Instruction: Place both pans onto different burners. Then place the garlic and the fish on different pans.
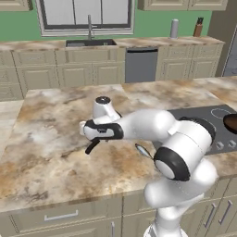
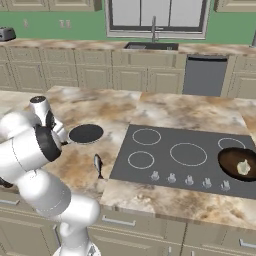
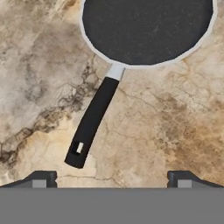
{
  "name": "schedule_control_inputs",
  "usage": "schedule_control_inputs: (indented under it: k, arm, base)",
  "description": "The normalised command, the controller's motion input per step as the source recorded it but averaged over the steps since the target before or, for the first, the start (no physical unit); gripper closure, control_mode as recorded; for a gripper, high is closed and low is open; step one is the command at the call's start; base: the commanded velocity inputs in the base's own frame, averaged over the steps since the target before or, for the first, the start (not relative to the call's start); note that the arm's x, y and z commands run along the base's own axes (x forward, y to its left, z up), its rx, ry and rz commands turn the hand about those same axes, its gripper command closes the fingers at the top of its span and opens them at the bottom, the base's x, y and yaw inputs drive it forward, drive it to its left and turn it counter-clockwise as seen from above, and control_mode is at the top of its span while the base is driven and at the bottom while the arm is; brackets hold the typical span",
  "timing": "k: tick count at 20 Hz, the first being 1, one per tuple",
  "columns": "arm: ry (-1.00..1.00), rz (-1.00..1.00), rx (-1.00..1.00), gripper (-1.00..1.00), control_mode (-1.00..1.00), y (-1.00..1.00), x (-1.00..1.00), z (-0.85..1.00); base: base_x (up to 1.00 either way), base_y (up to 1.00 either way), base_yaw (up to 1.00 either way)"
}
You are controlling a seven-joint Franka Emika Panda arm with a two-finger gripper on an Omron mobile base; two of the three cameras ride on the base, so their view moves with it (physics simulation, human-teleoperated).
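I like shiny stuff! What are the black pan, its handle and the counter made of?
The black pan looks like metal with a matte, speckled non-stick coating and a pale rim. Its handle seems smooth dark plastic, joined by a silvery metal piece. The counter looks like polished stone, brown and cream with veins, though that could be a printed pattern.

Readable text: none in any view.
Cooktop (image 2: 200,137): white ring outlines only; no lettering or numerals legible.
Knobs (image 2: 189,180): markings too small to read.
Black pan (image 3: 146,28): no brand or label on the surface or handle.
Bench (image 3: 175,122): marbled pattern only, no signs.
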Motion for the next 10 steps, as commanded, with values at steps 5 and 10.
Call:
schedule_control_inputs:
  k: [5,10]
  arm:
    - [0.00,0.00,0.00,-1.00,-1.00,0.09,0.24,-0.18]
    - [0.00,0.00,0.00,-1.00,-1.00,0.15,0.23,-0.17]
  base:
    - [0.00,0.00,0.00]
    - [0.00,0.00,0.00]
